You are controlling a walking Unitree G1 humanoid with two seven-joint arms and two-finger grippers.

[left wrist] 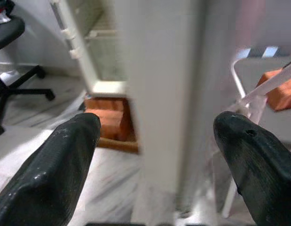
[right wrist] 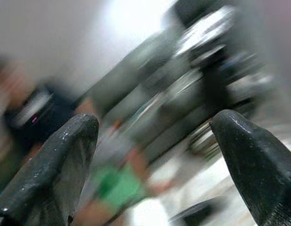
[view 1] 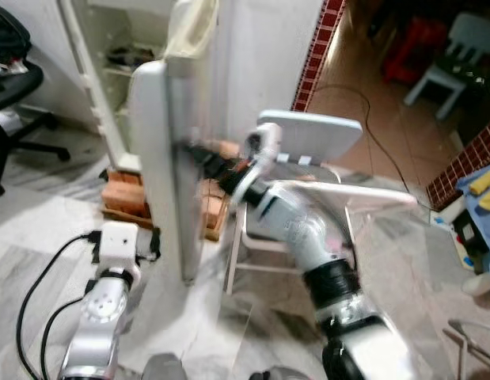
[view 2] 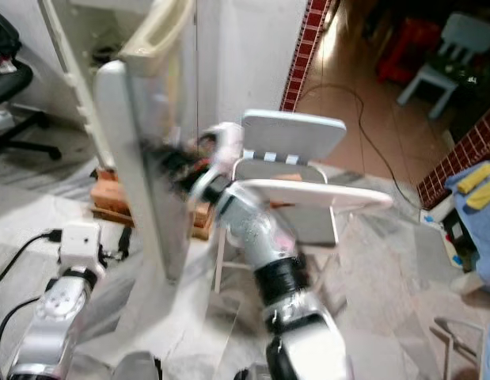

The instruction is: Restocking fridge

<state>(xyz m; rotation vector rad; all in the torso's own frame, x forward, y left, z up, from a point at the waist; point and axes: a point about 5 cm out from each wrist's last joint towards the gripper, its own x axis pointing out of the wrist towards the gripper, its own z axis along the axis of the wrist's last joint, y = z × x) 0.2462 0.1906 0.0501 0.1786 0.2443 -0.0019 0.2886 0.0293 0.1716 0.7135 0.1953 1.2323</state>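
The white fridge door [view 1: 161,158] stands open, edge-on to me, in front of the fridge cabinet [view 1: 122,55] with its pale shelves. My right arm reaches across to the door's right face, and its gripper [view 1: 194,153] is in front of the panel at mid height. In the right wrist view its fingers [right wrist: 65,160] are spread apart, and the scene beyond them is blurred. My left gripper [left wrist: 154,127] is low on the near left, open, with the door's edge [left wrist: 159,94] ahead between its fingers. Neither gripper holds anything.
Orange bricks [view 1: 122,190] prop up the fridge base. A white folding chair [view 1: 308,134] stands close behind the door on the right. A black office chair [view 1: 15,87] is at far left, a pale blue child's chair [view 1: 454,59] at far right. Black cables trail over the marble floor [view 1: 39,293].
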